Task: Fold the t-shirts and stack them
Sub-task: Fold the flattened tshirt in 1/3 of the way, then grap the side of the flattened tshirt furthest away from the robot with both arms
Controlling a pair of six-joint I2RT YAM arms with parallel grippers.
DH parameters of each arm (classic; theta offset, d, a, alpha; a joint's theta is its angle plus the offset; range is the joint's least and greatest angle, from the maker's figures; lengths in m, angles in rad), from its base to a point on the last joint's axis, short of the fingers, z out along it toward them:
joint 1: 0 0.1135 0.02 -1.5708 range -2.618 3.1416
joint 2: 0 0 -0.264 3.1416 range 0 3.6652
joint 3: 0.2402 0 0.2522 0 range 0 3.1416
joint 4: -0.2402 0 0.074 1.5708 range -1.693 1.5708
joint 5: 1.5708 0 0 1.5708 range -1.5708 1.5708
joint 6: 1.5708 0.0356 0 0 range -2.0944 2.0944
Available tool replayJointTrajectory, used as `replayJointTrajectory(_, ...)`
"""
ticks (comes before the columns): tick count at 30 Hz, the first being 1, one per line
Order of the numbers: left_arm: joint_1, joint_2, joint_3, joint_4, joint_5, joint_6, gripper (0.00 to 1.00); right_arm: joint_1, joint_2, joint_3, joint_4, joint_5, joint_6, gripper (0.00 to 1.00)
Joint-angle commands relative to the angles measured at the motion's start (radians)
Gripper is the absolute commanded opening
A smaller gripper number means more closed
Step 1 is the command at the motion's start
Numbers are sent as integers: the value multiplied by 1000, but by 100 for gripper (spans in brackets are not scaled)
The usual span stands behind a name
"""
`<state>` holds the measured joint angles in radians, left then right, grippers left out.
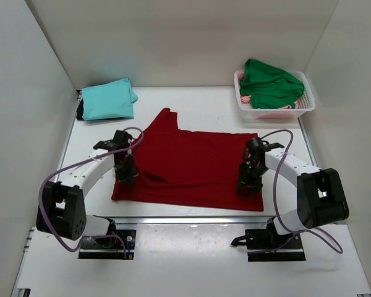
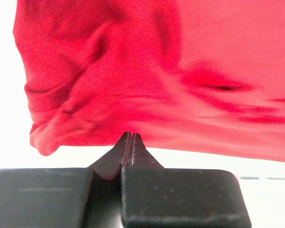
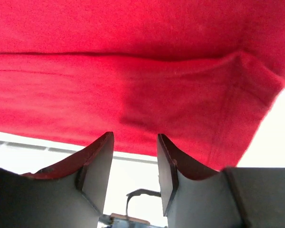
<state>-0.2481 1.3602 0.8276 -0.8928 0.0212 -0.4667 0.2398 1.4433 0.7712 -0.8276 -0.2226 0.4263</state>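
One dark red shirt (image 1: 191, 167) lies spread flat in the middle of the white table (image 1: 222, 105), between your two arms, with one sleeve pointing toward the far wall. Your left gripper (image 2: 129, 135) is at the shirt's left near edge. Its jaws are pressed fully together with the tips right at the hem, and you cannot tell whether cloth is pinched between them. Your right gripper (image 3: 135, 137) is near the right near corner, jaws partly apart and holding nothing, the hem just past the tips. Farther off, a folded light teal shirt (image 1: 108, 100) rests at the far left. A bright green shirt (image 1: 272, 83) is heaped in a white basket (image 1: 278, 112) at the far right.
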Motion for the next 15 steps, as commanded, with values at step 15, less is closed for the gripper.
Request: replayJointTrajectory(15, 168, 690, 1086, 83, 186, 148, 36, -195, 270, 660, -97, 48, -75, 39)
